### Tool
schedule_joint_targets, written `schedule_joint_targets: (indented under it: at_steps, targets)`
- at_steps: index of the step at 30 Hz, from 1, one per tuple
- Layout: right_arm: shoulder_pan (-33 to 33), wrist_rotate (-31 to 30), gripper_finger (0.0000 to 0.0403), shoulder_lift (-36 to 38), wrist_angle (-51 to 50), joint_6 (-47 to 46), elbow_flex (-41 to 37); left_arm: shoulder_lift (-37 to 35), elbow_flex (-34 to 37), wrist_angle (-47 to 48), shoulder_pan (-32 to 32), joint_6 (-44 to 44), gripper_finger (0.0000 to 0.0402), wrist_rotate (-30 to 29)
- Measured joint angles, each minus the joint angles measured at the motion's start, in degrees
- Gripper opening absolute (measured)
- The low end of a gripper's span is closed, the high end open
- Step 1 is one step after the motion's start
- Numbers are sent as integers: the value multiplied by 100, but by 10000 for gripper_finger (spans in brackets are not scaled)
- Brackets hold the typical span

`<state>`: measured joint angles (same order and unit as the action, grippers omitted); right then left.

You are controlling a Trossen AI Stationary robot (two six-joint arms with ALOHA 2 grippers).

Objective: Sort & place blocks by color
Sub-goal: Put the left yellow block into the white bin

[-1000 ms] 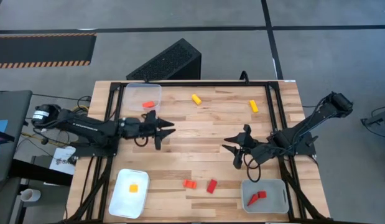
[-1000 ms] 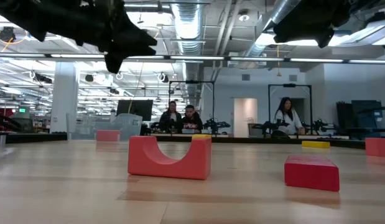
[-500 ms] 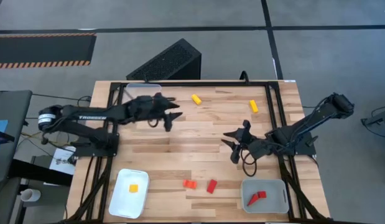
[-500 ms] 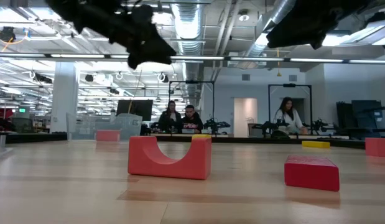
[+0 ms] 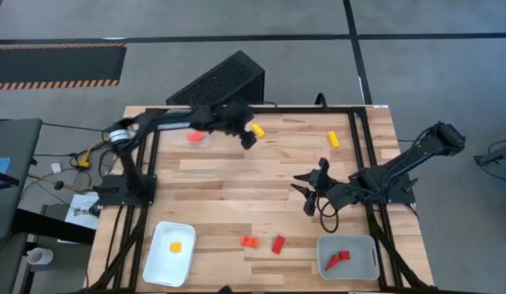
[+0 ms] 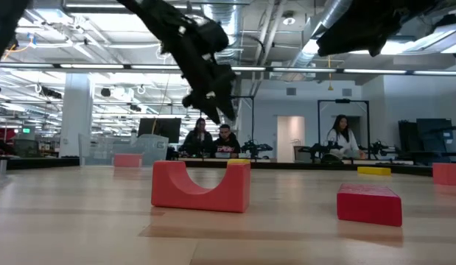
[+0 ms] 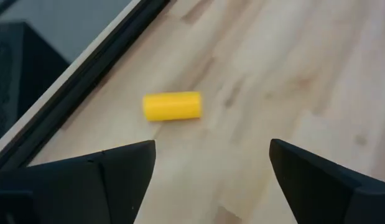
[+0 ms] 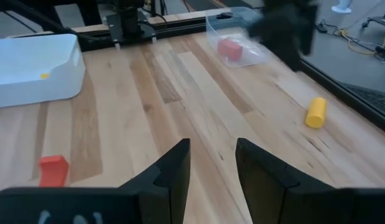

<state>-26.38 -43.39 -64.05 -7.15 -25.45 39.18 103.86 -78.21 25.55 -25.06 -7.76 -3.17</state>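
My left gripper [image 5: 249, 135] hangs open over the far part of the table, just short of a yellow cylinder block [image 7: 172, 106] that lies on its side on the wood [image 5: 257, 129]. Its fingers stand wide apart with bare wood between them. My right gripper [image 5: 310, 193] waits open above mid-table, right of centre, and holds nothing [image 8: 211, 158]. A second yellow block [image 5: 333, 140] lies far right. An orange block [image 5: 249, 242] and a red block [image 5: 278, 244] lie near the front. In the low view they are a red arch [image 6: 200, 185] and a red bar [image 6: 369, 204].
A clear tray [image 8: 239, 46] at the far left holds a reddish block [image 5: 195, 136]. A white tray [image 5: 158, 260] at the front left holds an orange-yellow block [image 5: 176, 247]. A grey tray [image 5: 363, 255] at the front right holds red blocks [image 5: 338, 260]. A black frame borders the table.
My left gripper has swung from beside the clear tray toward the table's far edge and to the right. It now hangs next to the yellow cylinder block. No block has moved.
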Motion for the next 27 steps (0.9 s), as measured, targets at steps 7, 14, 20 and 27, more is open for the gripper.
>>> schedule_joint_targets:
  at_steps: [7,14,20,27]
  targets:
    - [-121,2,152,0,58,-2,7,1302,-1528,1047,-282,1245,305,-342]
    - [-143,2,152,0,60,0,7,2339,-3089,2227,-177,3297,305,-904]
    - [-172,2,152,0,35,0,7,2870,-3857,3041,-94,4994,305,-1146]
    - [-230,4,152,-1,-13,0,7,3022,-3884,2889,-132,6277,305,-1452]
